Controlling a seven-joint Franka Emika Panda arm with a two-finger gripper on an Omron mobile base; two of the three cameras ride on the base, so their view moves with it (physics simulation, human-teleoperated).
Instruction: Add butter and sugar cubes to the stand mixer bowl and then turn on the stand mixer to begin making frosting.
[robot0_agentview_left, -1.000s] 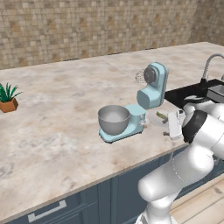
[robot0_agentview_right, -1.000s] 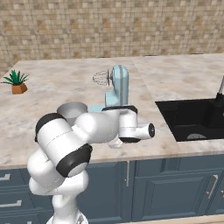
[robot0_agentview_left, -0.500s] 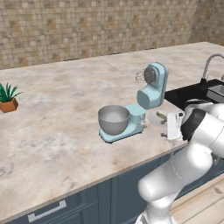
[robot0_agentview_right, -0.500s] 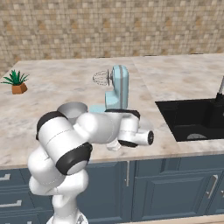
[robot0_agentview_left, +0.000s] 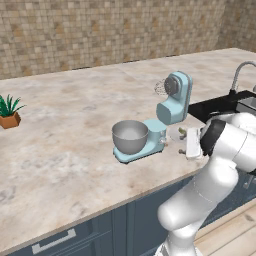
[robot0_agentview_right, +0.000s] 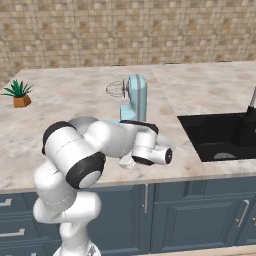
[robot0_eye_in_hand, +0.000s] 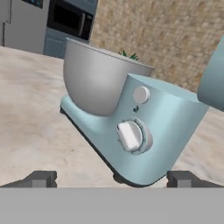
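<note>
The pale blue stand mixer (robot0_agentview_left: 172, 102) stands on the counter with its head tilted up and its wire whisk (robot0_agentview_right: 115, 89) in the air. The grey metal stand mixer bowl (robot0_agentview_left: 130, 136) sits on its flat base. My gripper (robot0_agentview_left: 185, 145) hovers low over the counter just right of the base, open and holding nothing. In the hand view the fingertips (robot0_eye_in_hand: 42, 178) stand wide apart before the mixer's white knob (robot0_eye_in_hand: 130, 135), with the bowl (robot0_eye_in_hand: 94, 81) behind. A small yellowish piece (robot0_agentview_left: 182, 131), maybe the butter, lies behind the hand. The sugar cubes are out of view.
A flat white plate (robot0_agentview_left: 174, 135) lies by the mixer base under my hand. A black sink (robot0_agentview_right: 220, 135) with a faucet (robot0_agentview_left: 239, 75) is to the right. A potted plant (robot0_agentview_left: 9, 113) stands far left. The counter's front edge runs close below the gripper.
The gripper has crept a little left and down toward the mixer base, still open. Mixer, bowl and plate have not moved.
</note>
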